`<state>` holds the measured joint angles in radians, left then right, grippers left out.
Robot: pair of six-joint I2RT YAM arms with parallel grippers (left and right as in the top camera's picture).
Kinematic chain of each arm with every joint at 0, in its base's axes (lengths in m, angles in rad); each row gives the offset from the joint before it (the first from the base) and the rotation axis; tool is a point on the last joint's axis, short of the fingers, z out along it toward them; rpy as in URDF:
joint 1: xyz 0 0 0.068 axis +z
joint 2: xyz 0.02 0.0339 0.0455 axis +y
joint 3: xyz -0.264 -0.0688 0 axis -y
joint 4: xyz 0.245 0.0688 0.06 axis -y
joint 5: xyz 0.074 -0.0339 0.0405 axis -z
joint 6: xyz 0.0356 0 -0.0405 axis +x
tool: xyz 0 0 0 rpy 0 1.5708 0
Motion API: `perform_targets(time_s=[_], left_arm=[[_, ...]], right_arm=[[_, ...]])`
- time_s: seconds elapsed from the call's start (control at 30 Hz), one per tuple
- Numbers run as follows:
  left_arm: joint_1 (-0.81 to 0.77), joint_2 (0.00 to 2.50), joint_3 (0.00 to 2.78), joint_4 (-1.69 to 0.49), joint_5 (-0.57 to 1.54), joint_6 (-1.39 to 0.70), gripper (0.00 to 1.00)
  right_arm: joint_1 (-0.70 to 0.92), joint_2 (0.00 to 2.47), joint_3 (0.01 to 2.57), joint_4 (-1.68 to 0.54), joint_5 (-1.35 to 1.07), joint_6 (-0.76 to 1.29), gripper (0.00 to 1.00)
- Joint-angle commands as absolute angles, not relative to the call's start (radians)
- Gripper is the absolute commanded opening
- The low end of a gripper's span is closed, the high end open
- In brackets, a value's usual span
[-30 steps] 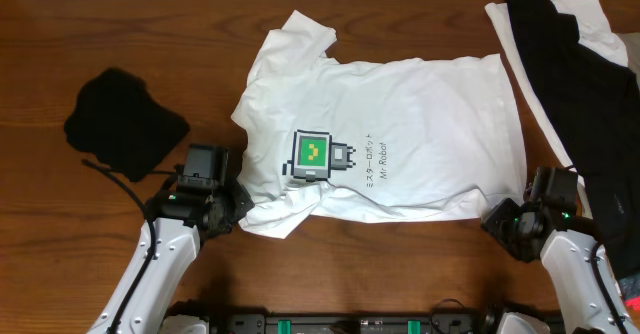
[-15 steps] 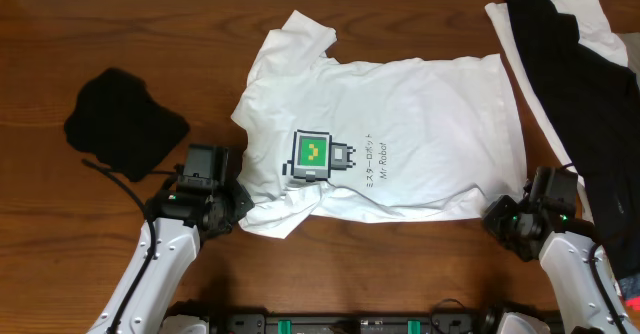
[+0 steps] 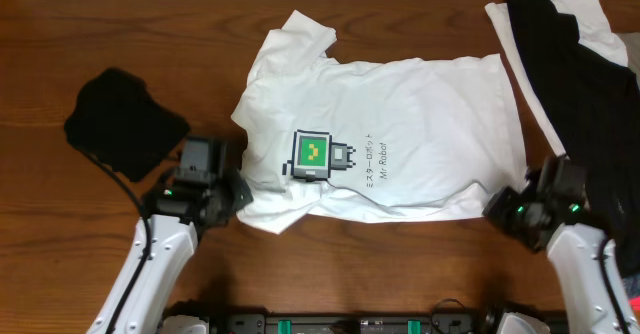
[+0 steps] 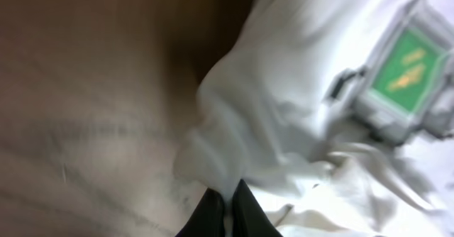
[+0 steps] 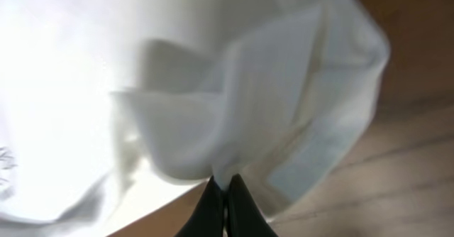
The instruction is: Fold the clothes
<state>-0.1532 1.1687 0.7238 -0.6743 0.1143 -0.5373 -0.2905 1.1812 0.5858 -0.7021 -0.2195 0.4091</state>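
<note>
Bottom of the overhead frame: we see the left gripper (image 3: 236, 196) pinched tight on the bunched lower-left sleeve of the white T-shirt (image 3: 420, 114). The right gripper (image 3: 497, 212) is clamped on the lower-right hem corner. Both wrist views show thin jaws closed on white fabric.

The shirt lies flat mid-frame on the tabletop (image 3: 60, 34), with the green robot print (image 3: 312, 154) face up.

For a clean fold, we judge:
- both arms should lift together, level, with the near edge taut between them
- they should carry it up-frame to meet the far edge
- the left bunch looks wrinkled and may fold crooked, so the grip should pull outward a little
- they should let go only once the edges line up

Farther off are a black garment (image 3: 125, 122) at upper left and a black-and-white pile (image 3: 570, 44) at upper right, both apart from the shirt.
</note>
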Motion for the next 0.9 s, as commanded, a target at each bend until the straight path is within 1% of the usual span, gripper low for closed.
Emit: perform_targets(time_s=[0.0,0.13,0.3,0.4,0.6,0.87], left_arm=[[-0.149,1.118,0.9,-0.695,0.011,-0.393,0.06],[-0.125,1.11,1.111,-0.748,-0.075,-0.316,0.06],[-0.041,1.11,1.336,-0.754,-0.074,-0.307,0.06],[0.011,1.11,1.465,-0.76,-0.071,-0.307,0.06],[0.033,1.109,1.645,-0.826,-0.033,-0.296,0.06],[0.032,1.107,1.868,-0.962,0.001,-0.296,0.06]], right_arm=[[-0.294,1.148,0.812,-0.783,-0.188,0.327,0.01],[-0.295,1.15,1.079,-0.936,-0.117,0.271,0.01],[-0.311,1.15,1.381,-1.075,-0.051,0.245,0.01],[-0.356,1.15,1.554,-1.15,-0.049,0.231,0.01],[-0.421,1.15,1.729,-1.237,-0.049,0.229,0.01],[-0.427,1.151,1.885,-1.295,-0.048,0.204,0.01]])
